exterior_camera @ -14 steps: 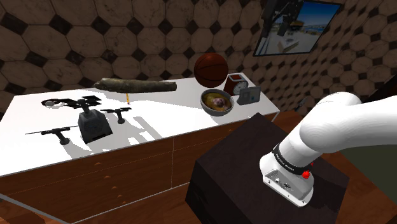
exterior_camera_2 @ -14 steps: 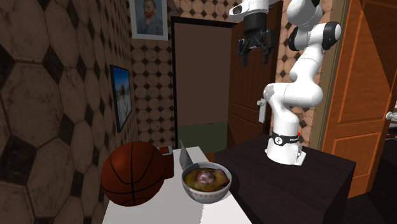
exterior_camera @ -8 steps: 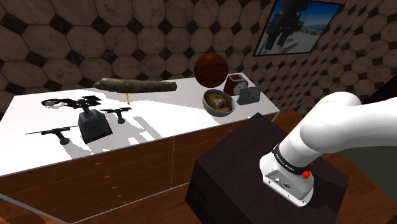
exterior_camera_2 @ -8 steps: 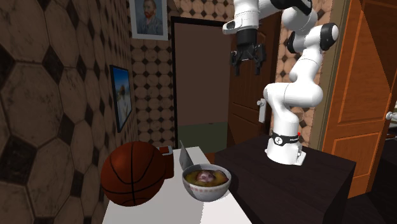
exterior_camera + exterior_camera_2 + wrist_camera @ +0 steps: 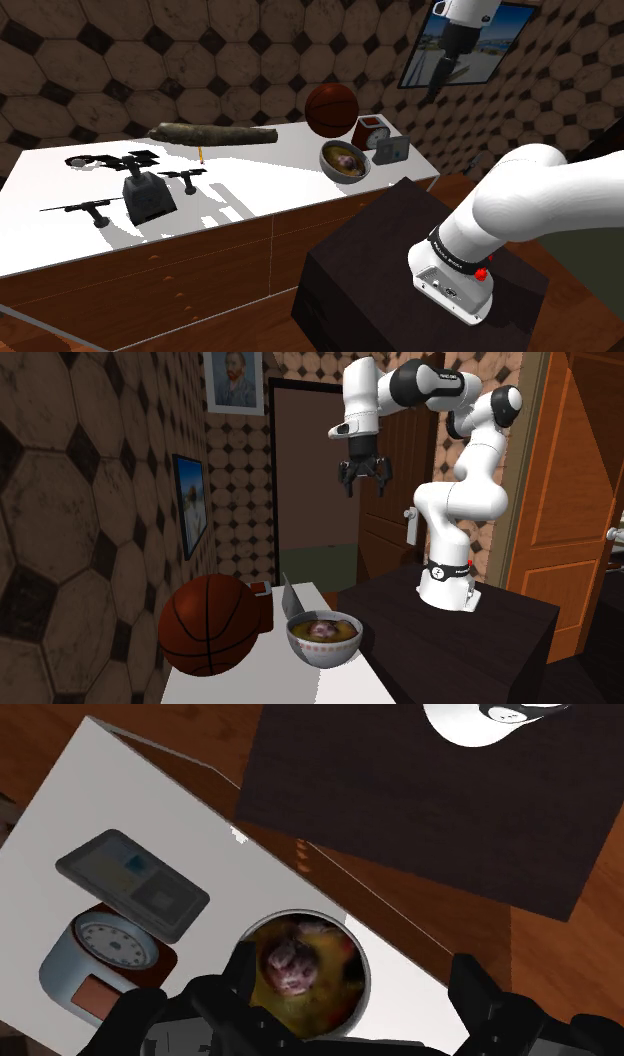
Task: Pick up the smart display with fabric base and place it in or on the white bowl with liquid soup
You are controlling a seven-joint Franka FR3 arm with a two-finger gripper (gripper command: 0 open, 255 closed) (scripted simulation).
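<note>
Second exterior view: the gripper (image 5: 362, 477) has swung out over the table (image 5: 255, 175) and dropped lower, fingers spread wide, holding nothing. The smart display (image 5: 292, 595) sits untouched at the far right corner, just beside the soup bowl (image 5: 322, 650); the approach is only beginning.

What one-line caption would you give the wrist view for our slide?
Open gripper looks down on the soup bowl, with the display and a clock beside it on the white table.
</note>
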